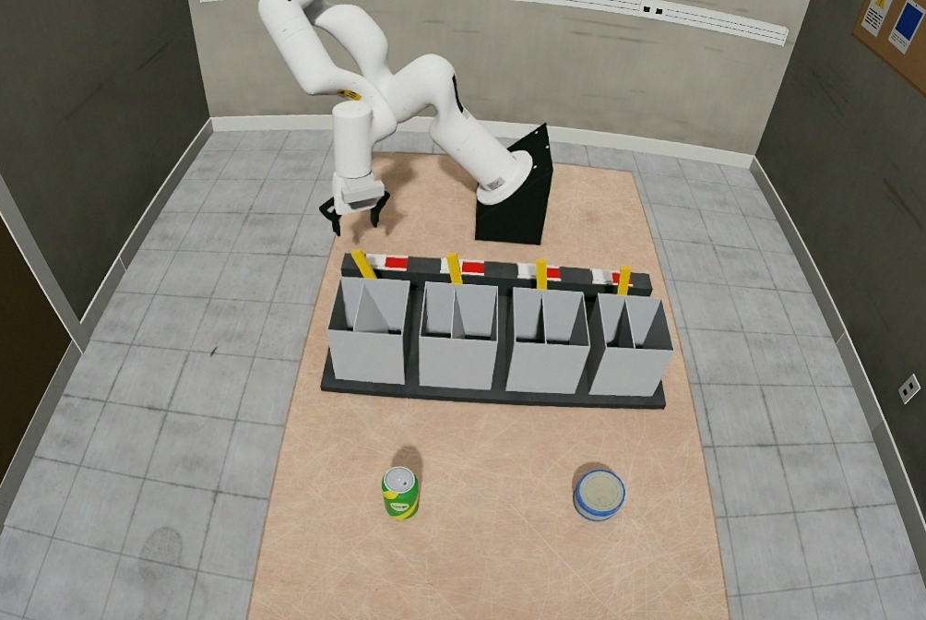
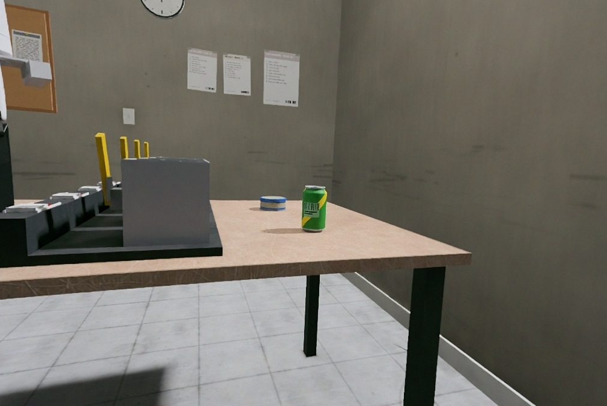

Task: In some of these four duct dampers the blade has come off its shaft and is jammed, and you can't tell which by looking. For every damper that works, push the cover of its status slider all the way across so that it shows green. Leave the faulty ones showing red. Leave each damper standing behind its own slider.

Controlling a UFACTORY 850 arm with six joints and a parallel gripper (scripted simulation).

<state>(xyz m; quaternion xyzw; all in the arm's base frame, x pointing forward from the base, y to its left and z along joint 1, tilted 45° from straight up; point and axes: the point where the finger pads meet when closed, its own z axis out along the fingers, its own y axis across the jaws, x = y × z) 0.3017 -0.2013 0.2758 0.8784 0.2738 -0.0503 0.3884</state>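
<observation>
Four grey open-topped duct dampers stand in a row on a dark base [image 1: 493, 394]: first [image 1: 368, 328], second [image 1: 458, 334], third [image 1: 548, 339], fourth [image 1: 631, 343]. Each has an upright blade inside and a yellow lever behind it, the leftmost lever [image 1: 362, 264] among them. Behind them runs a dark rail with four sliders; each has a white cover [image 1: 374, 258] beside a red patch [image 1: 396, 261]. All four show red. My gripper [image 1: 355, 217] is open and empty, hanging above the table's far left, behind the first slider. In the side view the dampers overlap [image 2: 165, 200].
A green soda can [image 1: 399, 493] [image 2: 314, 208] stands at the front left of the table. A blue-rimmed round tin [image 1: 599, 494] [image 2: 272, 203] lies at the front right. The arm's black base block [image 1: 516, 190] stands behind the rail.
</observation>
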